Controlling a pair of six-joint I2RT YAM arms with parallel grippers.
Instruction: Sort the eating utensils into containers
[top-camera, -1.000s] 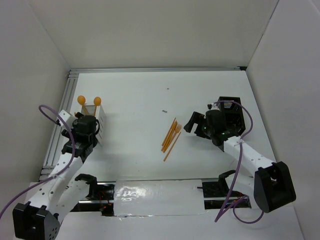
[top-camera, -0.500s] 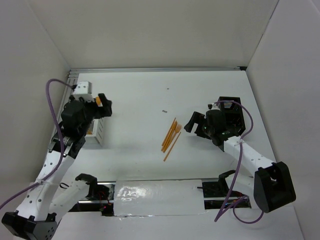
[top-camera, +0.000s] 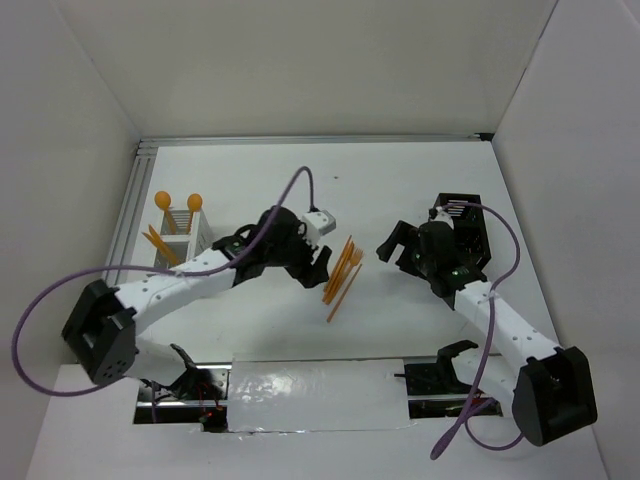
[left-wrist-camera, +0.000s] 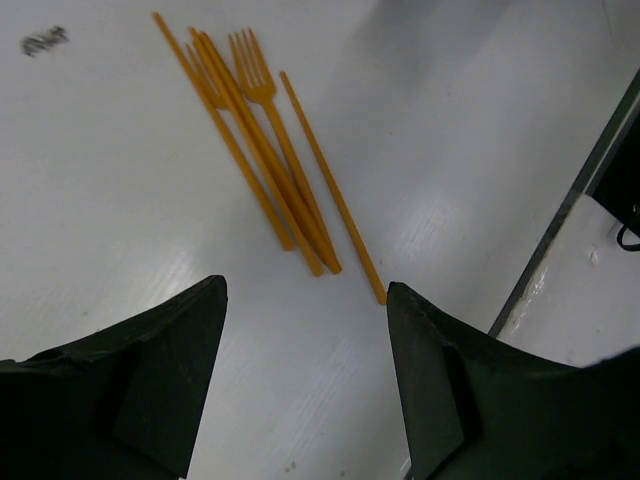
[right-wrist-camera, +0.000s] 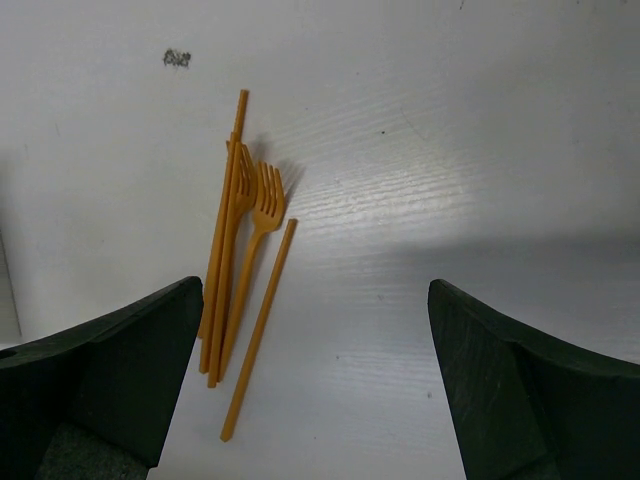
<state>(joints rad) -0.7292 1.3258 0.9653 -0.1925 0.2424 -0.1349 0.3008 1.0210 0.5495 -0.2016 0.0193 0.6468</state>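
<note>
white caddy (top-camera: 185, 232) far left, two spoons (top-camera: 163, 199) upright in it. left tool (top-camera: 316, 262) hovers just beside orange pile (top-camera: 342, 270) on bench (top-camera: 400, 180), jaws apart, empty. step, i'd say: next pick. calls for drop onto one fork (left-wrist-camera: 258, 85), singled from its neighbours. right tool (top-camera: 393, 246) spread wide, empty, near black caddy (top-camera: 468, 222).

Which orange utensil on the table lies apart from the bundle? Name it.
The plain prongless stick, lying alone with bare surface on both sides; the forks and the rest lie pressed together.
</note>
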